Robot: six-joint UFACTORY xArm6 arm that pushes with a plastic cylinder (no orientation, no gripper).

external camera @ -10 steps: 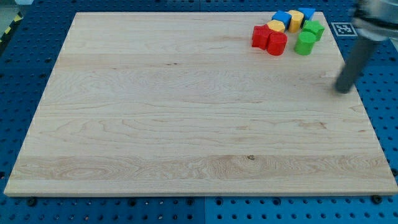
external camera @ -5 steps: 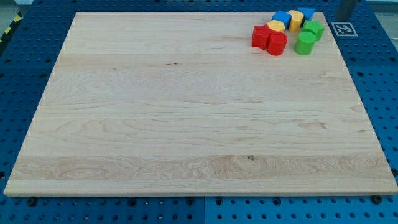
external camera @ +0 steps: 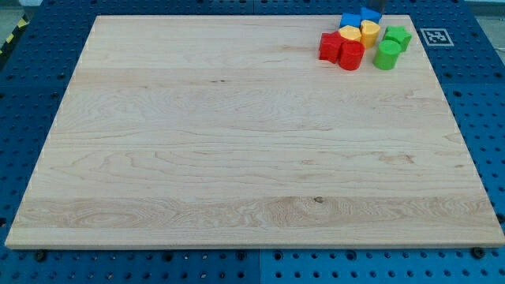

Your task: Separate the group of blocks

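A tight group of blocks sits at the top right of the wooden board point(external camera: 237, 142). Two red blocks point(external camera: 331, 46) point(external camera: 351, 55) are on its left. Two yellow blocks point(external camera: 349, 33) point(external camera: 369, 31) are in the middle. Two blue blocks point(external camera: 349, 20) point(external camera: 369, 15) are at the top edge. A green block point(external camera: 397, 36) and a green cylinder point(external camera: 387, 55) are on the right. Only a short dark end of my tip point(external camera: 378, 10) shows at the view's top edge, just right of the upper blue block and seemingly touching it.
A black-and-white marker tag point(external camera: 434, 36) lies just off the board's top right corner. The board rests on a blue perforated table point(external camera: 489, 118).
My tip went from the view's right up past the top right corner and then left to the blue blocks. The two blue blocks and a yellow one have shifted left.
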